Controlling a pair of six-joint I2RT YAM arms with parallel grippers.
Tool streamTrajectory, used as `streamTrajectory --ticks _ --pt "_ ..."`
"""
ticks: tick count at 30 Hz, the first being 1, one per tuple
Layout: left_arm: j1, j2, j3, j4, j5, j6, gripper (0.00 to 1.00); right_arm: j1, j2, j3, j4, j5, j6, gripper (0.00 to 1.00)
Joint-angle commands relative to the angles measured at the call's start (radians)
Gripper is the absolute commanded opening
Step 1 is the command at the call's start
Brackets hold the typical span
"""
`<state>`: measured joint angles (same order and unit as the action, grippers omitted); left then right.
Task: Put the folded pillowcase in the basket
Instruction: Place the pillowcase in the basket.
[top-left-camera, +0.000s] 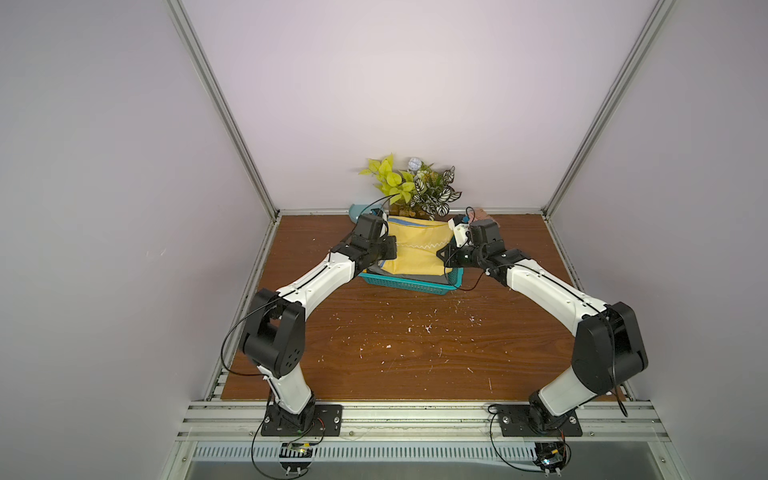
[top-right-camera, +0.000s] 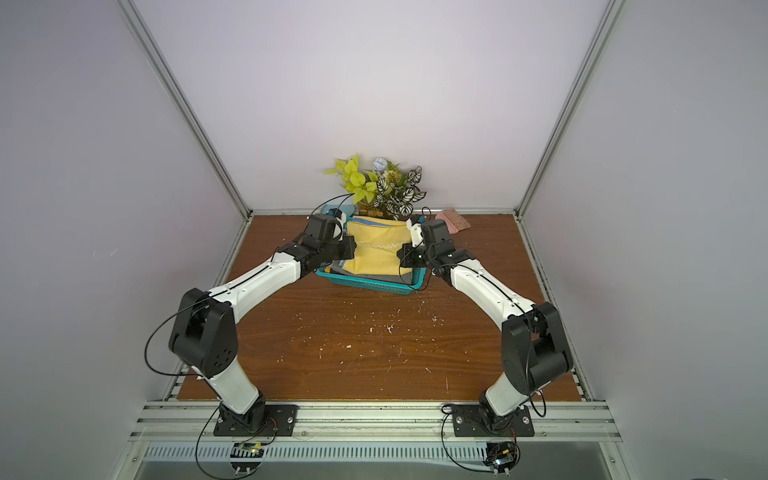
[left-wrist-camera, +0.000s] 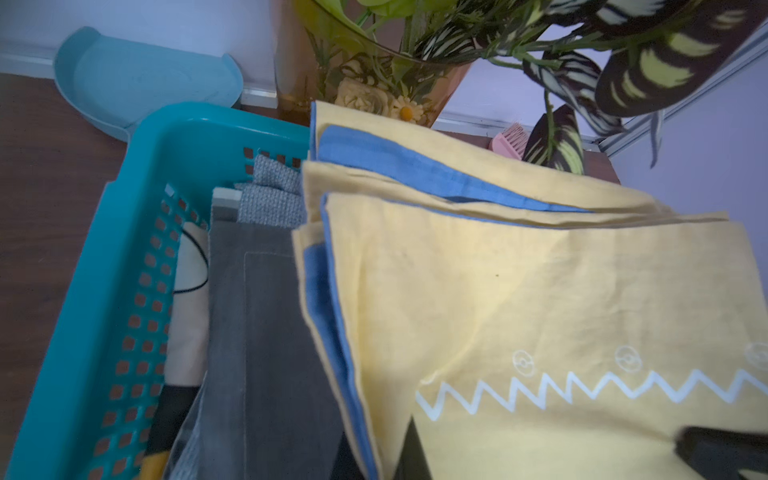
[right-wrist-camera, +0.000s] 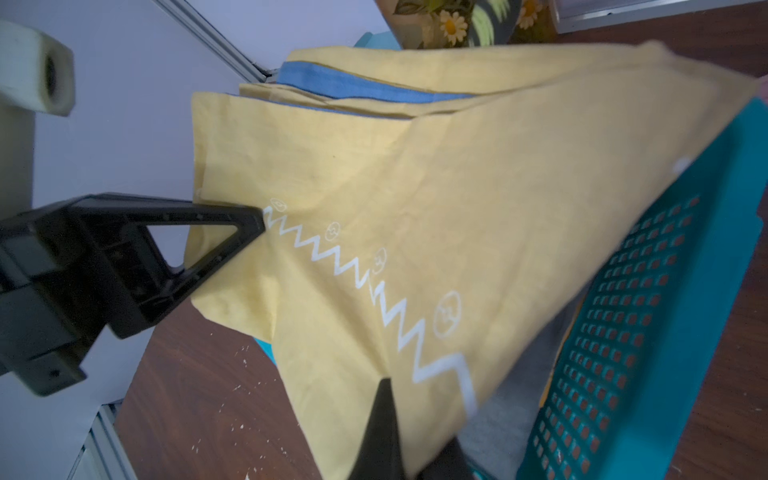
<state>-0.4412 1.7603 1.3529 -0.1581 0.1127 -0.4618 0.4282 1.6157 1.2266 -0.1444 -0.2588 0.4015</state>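
Top view: left hand (top-left-camera: 390, 249), right hand (top-left-camera: 442, 254) pinch pillowcase (top-left-camera: 415, 249) over basket (top-left-camera: 409, 287).

I am holding the folded yellow pillowcase (top-left-camera: 415, 249), blue-lined, white zigzag across it, spread over the teal lattice basket (top-left-camera: 409, 286), which is sitting far back on the table (top-left-camera: 395, 340).

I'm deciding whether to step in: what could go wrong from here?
The pillowcase, pinched by the left claw and right claw, reaches over the far rim of the basket near the vase: released now, it could drape outside or nudge the vase. Grey cloths already lie inside, so it may sit high.
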Motion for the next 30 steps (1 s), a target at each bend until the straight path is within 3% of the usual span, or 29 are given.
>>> streamTrajectory --ticks 1,4,6,10,13,15,18,23,30 --pt "0.031 0.049 0.029 0.018 -0.017 0.043 0.01 -0.014 0.025 0.021 0.055 0.021 -0.006 0.17" --pt "0.033 0.077 0.023 0.012 -0.023 0.043 0.28 -0.015 0.048 0.013 0.065 0.027 -0.010 0.37" --pt "0.033 0.072 0.013 0.005 -0.049 0.043 0.57 -0.017 0.038 0.003 0.073 0.029 -0.010 0.41" --pt "0.034 0.014 0.004 -0.031 -0.146 0.052 0.97 -0.017 -0.018 -0.003 0.056 0.058 -0.025 0.50" --pt "0.035 -0.058 0.009 -0.073 -0.254 0.069 1.00 -0.019 -0.090 -0.012 0.019 0.089 -0.046 0.55" --pt "0.035 -0.118 0.005 -0.093 -0.341 0.075 1.00 -0.022 -0.152 -0.038 0.006 0.122 -0.062 0.65" --pt "0.039 -0.227 -0.029 -0.096 -0.454 0.122 1.00 -0.047 -0.254 -0.091 -0.008 0.180 -0.091 0.99" --pt "0.070 -0.428 -0.239 0.040 -0.591 0.266 1.00 -0.144 -0.336 -0.144 -0.026 0.225 -0.126 0.99" --pt "0.255 -0.556 -0.576 0.260 -0.579 0.295 1.00 -0.212 -0.333 -0.195 0.015 0.289 -0.139 0.99"
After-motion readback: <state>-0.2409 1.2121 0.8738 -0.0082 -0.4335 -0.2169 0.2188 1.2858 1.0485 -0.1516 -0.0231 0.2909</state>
